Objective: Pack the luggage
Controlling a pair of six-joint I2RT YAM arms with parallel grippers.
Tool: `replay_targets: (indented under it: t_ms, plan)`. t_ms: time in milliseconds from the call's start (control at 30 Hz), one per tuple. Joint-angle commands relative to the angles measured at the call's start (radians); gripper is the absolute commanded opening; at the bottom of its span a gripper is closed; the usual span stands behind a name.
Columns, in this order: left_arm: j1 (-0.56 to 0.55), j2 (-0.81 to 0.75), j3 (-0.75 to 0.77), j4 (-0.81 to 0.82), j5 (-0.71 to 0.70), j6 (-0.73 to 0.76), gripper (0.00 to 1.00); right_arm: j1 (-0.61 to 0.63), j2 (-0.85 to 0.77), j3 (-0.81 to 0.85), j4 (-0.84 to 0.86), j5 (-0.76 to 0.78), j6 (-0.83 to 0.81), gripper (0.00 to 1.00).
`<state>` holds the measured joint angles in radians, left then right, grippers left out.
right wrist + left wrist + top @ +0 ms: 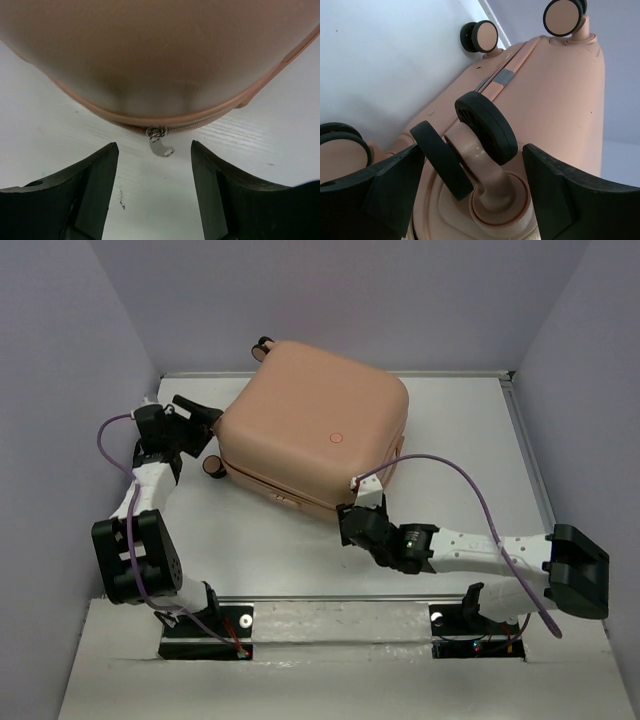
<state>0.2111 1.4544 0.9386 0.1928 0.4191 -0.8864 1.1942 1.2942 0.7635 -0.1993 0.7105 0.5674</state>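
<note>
Risk: open right gripper may miss the small zipper pull, shoving the luggage, since the open left gripper merely straddles a caster.

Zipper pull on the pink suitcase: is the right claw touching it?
Apart. Right wrist view: the zipper pull hangs between the open fingers of the right gripper, white table showing either side.

The suitcase is showing a plain peach-pink shell marked with one thin red ring, its wheels are wearing black tyres around peach caps, its zipper pull is gleaming silver, the cables are showing purple, and the tabletop is reading white with faint grain.
</note>
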Motion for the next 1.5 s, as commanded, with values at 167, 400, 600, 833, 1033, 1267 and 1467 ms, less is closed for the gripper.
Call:
replay_targets:
  t_ms: [167, 400, 600, 833, 1033, 1267, 1467]
  plan:
    - [0.002, 0.052, 0.069, 0.138, 0.066, -0.059, 0.78, -0.061, 0.148, 0.141, -0.022, 0.158, -0.074, 0.58]
    - [-0.001, 0.073, 0.083, 0.181, 0.069, -0.092, 0.63, -0.07, 0.165, 0.151, -0.02, 0.214, -0.052, 0.24]
    - [-0.015, 0.08, 0.08, 0.217, 0.069, -0.105, 0.13, -0.07, 0.143, 0.134, 0.003, 0.173, -0.058, 0.07]
    - [-0.136, -0.029, -0.09, 0.309, 0.0, -0.101, 0.06, -0.07, 0.111, 0.08, 0.346, -0.267, -0.101, 0.07]
    - [-0.26, -0.163, -0.385, 0.47, -0.039, -0.141, 0.06, -0.042, 0.243, 0.25, 0.561, -0.532, -0.05, 0.07]
    - [-0.259, -0.302, -0.54, 0.474, -0.049, -0.097, 0.06, -0.076, 0.059, 0.113, 0.578, -0.531, -0.061, 0.07]
    - [-0.283, -0.357, -0.563, 0.473, -0.042, -0.103, 0.06, -0.152, -0.188, 0.017, 0.374, -0.529, -0.135, 0.07]
